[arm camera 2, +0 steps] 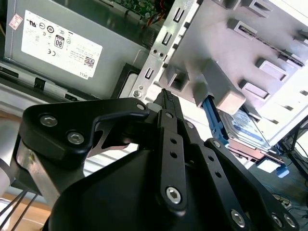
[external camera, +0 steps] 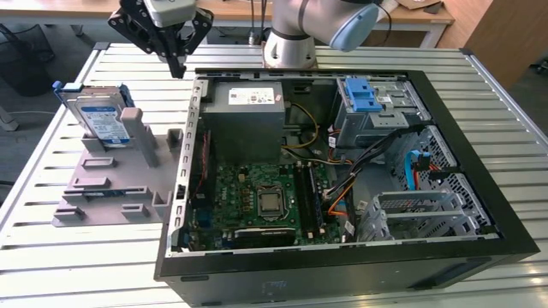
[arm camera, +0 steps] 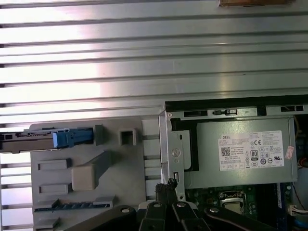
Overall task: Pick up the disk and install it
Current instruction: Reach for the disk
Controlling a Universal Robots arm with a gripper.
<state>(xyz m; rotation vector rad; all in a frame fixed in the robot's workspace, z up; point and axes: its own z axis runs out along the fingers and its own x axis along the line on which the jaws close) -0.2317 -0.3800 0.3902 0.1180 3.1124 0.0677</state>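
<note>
Pincer: the fingers are clenched together at the tips with nothing between them. This shows in the exterior view and in both wrist views. It hangs in the air over the worktop, beside the far corner of the computer case on the exterior view's left. It touches nothing.

Disk: it stands on edge in a slot of the grey plastic holder, with the blue-and-white label facing the exterior camera and the blue carrier framing it. The holder lies flat on the worktop, just beside the case on the exterior view's left. The disk is clear of the pincer. In the first wrist view the disk is seen edge-on, with the blue carrier end showing at the holder. In the second wrist view the disk sits past a grey post of the holder.

The case lies on its side with the panel off and the motherboard exposed. The grey power supply with a white sticker sits at the far corner nearest the pincer, and shows in both wrist views. The drive cage with a blue latch sits at the far side towards the exterior view's right.
</note>
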